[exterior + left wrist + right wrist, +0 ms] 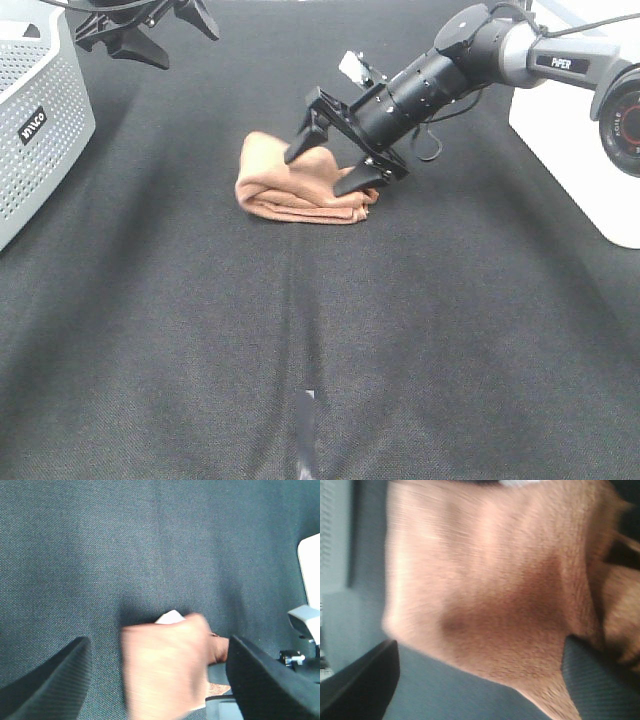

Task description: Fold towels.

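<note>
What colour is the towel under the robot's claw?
Reddish-brown, like light terracotta. The towel shows best in the exterior high view, bunched on the dark table cloth.

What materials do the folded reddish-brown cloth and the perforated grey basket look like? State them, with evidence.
Folded reddish-brown cloth: soft terry or microfibre, probably; matte, with fuzzy nap in the right wrist view.
Perforated grey basket: likely moulded plastic, judging by smooth walls and regular small holes.

The black right arm, marked PiPER, reaches in from the far right side and slopes down toward the middle, where its black two-fingered right gripper (pixel 335 160) points downward with jaws spread wide. The black left gripper (pixel 150 35) hangs raised at the far left, its jaws also parted.
</note>
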